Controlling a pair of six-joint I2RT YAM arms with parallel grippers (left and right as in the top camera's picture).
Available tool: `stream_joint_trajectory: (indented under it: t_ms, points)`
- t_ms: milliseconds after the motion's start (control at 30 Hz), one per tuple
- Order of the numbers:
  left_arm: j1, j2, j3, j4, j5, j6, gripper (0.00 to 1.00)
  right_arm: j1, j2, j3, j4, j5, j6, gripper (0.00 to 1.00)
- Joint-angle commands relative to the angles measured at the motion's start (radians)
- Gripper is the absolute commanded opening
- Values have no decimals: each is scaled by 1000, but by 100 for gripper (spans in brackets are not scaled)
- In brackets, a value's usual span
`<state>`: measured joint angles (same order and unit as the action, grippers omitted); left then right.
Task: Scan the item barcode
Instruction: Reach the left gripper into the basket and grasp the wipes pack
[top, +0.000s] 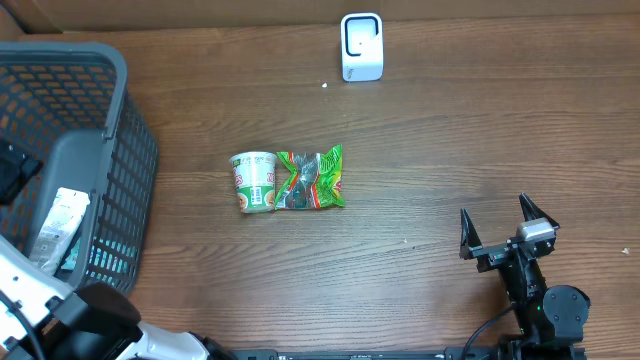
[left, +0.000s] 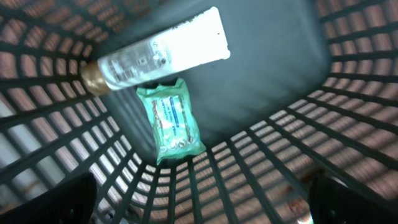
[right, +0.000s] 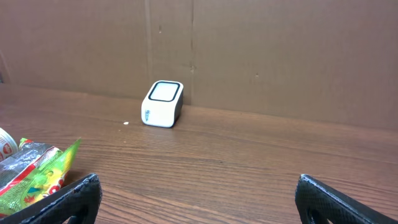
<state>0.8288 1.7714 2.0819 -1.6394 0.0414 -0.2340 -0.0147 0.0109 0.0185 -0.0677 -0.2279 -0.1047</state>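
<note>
Pick-up stage, poised inside grey plastic mesh basket (top: 112, 62) with left hand (left: 202, 202) open, right hand (top: 496, 214) open outside; next, pinching flat green packet (left: 171, 121).

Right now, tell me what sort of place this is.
Probably a mock shop checkout: a small white box-shaped scanner on the brown wooden table, a grey plastic mesh basket holding packaged goods, and a green snack packet mid-table.

The right arm (top: 540, 290) is black throughout, with a round joint housing (top: 566, 306), a thin black cable (top: 488, 328) and a pale grey block (top: 536, 232) behind the right gripper (top: 494, 206). Its fingers (right: 68, 198) are black and finely pebbled. The left arm (top: 35, 290) has white links and rounded black joints. The left gripper (left: 205, 199) looks dark, though it is blurred.
</note>
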Motion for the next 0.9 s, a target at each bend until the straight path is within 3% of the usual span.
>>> stream_joint_trajectory:
  t_ms: [0, 367, 667, 767, 867]
  points:
    - [10, -10, -148, 60, 41, -1, 100, 2, -8, -11, 6, 11, 6, 100]
    - [3, -10, -684, 404, 28, -26, 98, 2, -8, -11, 6, 11, 6, 100]
    - [0, -10, -914, 640, -46, -55, 96, 2, -8, -11, 6, 11, 6, 100]
    - [0, -10, -942, 682, -49, -62, 91, 2, -8, -11, 6, 11, 6, 100]
    - [0, -10, -943, 687, -49, -61, 73, 2, -8, -11, 6, 11, 6, 100]
